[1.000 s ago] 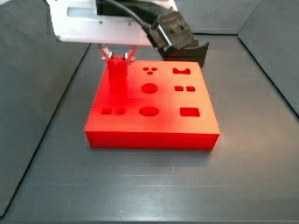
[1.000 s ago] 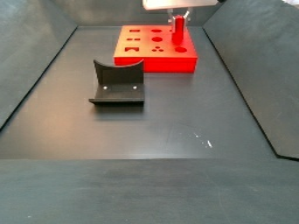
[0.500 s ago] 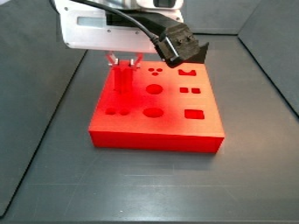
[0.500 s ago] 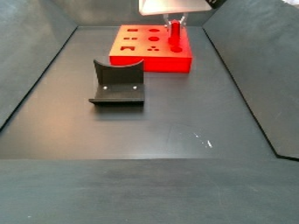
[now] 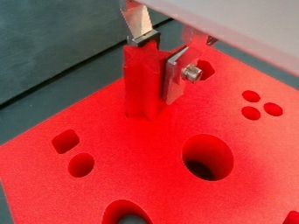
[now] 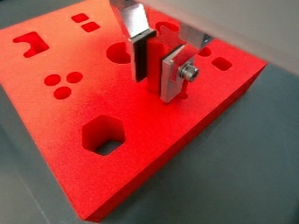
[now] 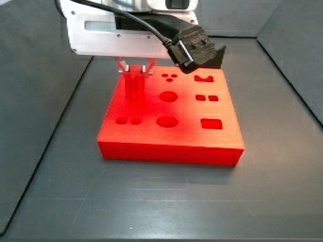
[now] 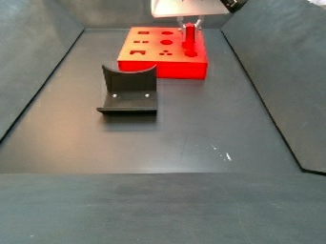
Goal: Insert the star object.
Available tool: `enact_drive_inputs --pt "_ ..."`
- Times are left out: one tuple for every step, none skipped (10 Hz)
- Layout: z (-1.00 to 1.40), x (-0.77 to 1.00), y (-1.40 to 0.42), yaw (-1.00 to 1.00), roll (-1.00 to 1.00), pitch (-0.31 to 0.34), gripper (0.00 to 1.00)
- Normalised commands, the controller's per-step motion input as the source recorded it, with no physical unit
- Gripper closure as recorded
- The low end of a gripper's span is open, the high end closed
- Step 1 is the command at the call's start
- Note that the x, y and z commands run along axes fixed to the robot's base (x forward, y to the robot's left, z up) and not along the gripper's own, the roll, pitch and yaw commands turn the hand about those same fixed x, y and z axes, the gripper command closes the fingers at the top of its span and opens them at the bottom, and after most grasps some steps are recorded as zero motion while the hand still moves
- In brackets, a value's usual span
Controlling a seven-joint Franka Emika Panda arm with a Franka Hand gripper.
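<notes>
The star object (image 5: 140, 83), a slender red peg, stands upright between my gripper's (image 5: 156, 54) silver fingers (image 5: 174, 75), which are shut on its upper part. Its lower end meets the top of the red block (image 5: 140, 175) with shaped holes; I cannot tell whether it sits in a hole. The peg (image 6: 145, 68), gripper (image 6: 156, 51) and block (image 6: 176, 149) show the same in both wrist views. In a side view the gripper (image 7: 135, 68) holds the peg (image 7: 131, 96) over the block's (image 7: 171, 137) far left part. Another side view shows the peg (image 8: 190, 40) on the block (image 8: 159, 65).
The dark fixture (image 8: 128, 91) stands on the floor, well apart from the block, nearer that camera. Dark walls (image 8: 38, 86) ring the floor. Round, square and hexagonal holes (image 6: 103, 136) lie around the peg on the block.
Since a second ago the gripper and peg have come down a little, and the block has shifted slightly sideways. Nothing visible has changed in the last half second.
</notes>
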Motion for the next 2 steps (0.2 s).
enact_drive_inputs --pt "-0.12 0.01 0.00 0.00 0.00 0.000 1.00" --pt "0.00 0.00 0.00 0.00 0.00 0.000 1.00"
